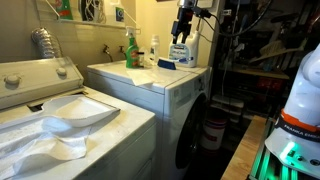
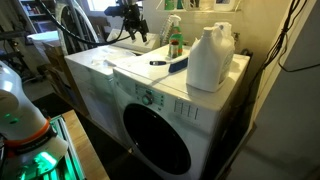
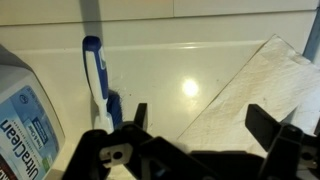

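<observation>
Blue-and-white handled tool (image 3: 95,75) lies ungripped on the machine top (image 3: 200,55) at ten o'clock of the gripper (image 3: 200,122), which hovers with jaws apart and empty, nothing lifted yet.

I'm counting two machines: one top-loader (image 1: 30,80), one front-loader (image 2: 150,130). I'm seeing one jug (image 2: 210,58), one brush (image 3: 95,70), one towel (image 3: 265,85) and one cloth (image 1: 70,125). I'm counting two bottles, green (image 1: 130,48) and white (image 1: 153,47). I'm showing two fingers (image 3: 268,124).
</observation>
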Robot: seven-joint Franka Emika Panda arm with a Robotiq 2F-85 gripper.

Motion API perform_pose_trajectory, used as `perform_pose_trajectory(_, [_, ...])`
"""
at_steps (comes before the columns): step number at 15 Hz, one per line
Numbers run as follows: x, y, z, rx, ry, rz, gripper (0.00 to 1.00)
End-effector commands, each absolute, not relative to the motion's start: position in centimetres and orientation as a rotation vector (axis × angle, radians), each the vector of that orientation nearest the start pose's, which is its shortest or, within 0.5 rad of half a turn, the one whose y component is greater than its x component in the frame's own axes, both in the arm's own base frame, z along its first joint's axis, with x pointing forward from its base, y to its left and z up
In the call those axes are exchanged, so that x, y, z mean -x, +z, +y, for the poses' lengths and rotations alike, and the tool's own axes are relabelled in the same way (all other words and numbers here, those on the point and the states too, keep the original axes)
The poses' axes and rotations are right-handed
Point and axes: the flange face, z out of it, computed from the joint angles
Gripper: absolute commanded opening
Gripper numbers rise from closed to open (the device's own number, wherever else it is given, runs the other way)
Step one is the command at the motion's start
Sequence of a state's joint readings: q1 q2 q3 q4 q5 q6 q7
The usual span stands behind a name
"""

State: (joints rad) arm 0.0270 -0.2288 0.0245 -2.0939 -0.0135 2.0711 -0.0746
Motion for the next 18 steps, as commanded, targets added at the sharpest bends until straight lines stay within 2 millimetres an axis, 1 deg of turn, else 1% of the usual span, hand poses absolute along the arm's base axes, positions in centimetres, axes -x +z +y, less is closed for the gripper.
perform_pose_trajectory(1, [-51.8,53.9,2.4,3.14,-0.311,-0.153,1.0])
perform_pose_trajectory(2, [-52.8,53.7,2.3,3.14,-0.328,-0.194,1.0])
perform_pose_trajectory(5, [-57.7,52.2,1.0,3.164,-0.37,-0.137,1.0])
perform_pose_trajectory(6, [-59.0,51.8,1.0,3.143,-0.375,-0.139,1.0])
perform_pose_trajectory(7, [-60.5,51.2,1.0,3.144,-0.388,-0.132,1.0])
perform_pose_trajectory(10, [-64.5,49.5,1.9,3.134,-0.422,-0.163,1.0])
perform_pose_trajectory(14, [-68.8,47.6,3.5,3.122,-0.506,-0.155,1.0])
perform_pose_trajectory(18, [-71.8,46.2,4.3,3.091,-0.607,-0.138,1.0])
